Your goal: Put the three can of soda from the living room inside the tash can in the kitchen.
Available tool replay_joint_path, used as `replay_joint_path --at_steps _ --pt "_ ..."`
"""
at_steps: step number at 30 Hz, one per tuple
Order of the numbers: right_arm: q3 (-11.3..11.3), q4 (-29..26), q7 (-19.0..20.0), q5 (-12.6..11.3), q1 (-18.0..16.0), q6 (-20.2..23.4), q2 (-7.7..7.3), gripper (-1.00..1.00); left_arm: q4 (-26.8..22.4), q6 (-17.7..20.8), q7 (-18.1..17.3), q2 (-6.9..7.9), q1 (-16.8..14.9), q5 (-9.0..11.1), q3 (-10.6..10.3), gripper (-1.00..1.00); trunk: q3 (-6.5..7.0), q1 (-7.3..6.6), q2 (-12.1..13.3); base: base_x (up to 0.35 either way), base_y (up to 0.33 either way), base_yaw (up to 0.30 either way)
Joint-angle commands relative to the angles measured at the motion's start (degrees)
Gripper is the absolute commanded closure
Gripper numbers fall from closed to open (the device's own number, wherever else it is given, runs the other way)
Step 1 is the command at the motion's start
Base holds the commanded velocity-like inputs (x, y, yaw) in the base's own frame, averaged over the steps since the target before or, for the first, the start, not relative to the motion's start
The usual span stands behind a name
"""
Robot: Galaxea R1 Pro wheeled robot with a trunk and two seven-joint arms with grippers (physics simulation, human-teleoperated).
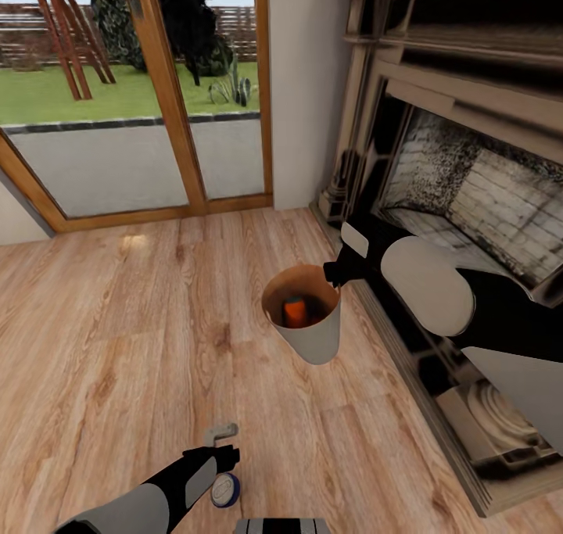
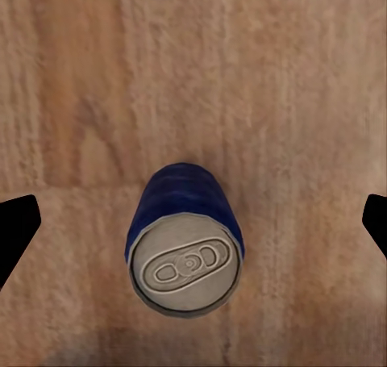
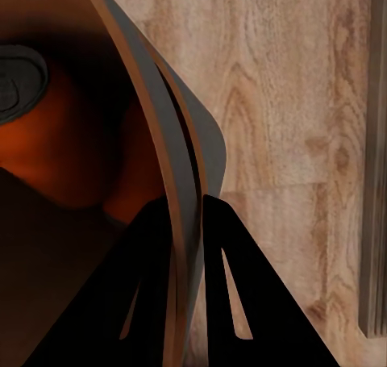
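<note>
Dark blue, the soda can (image 2: pixel 185 247) is standing upright on the wood floor (image 1: pixel 117 346) directly under my left gripper (image 2: pixel 193 222), between its spread, empty fingers. My right gripper (image 3: pixel 187 222) is pinching the rim of the trash can (image 1: pixel 317 338) beside the fireplace (image 1: pixel 469 182), an orange can (image 1: pixel 294 312) sitting inside it.

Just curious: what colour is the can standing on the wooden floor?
Dark blue cylindrical can with a silver-grey top, clearest in the left wrist view.

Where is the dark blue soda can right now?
The blue can stands upright on the wood floor at the head view's bottom, between the open left gripper's fingers, short of the trash can.
</note>
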Motion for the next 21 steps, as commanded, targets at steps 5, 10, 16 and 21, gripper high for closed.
replay_joint_path --at_steps 5,10,16,21 --pt "-0.8 0.0 0.2 -1.0 0.0 0.0 -0.01 1.00 0.0 -0.1 0.0 -0.09 0.0 0.0 -0.2 -1.00 -0.36 0.44 -0.8 0.000 0.000 0.000" --pt "-0.7 0.0 0.2 -1.0 0.0 0.0 -0.04 1.00 0.0 -0.7 -0.7 -0.30 0.5 0.0 -0.4 -1.00 -0.53 0.65 -1.2 0.000 0.000 0.000" --pt "-0.8 0.0 0.2 -1.0 0.0 0.0 0.04 1.00 0.1 -0.8 -1.1 -0.35 0.7 0.0 -0.4 -1.00 -1.43 1.75 -3.2 0.000 0.000 0.000" --pt "-0.7 0.0 0.2 -1.0 0.0 0.0 -0.03 1.00 0.1 -0.8 -1.2 -0.36 0.9 0.0 -0.3 -1.00 -1.43 1.75 -3.2 0.000 0.000 0.000"
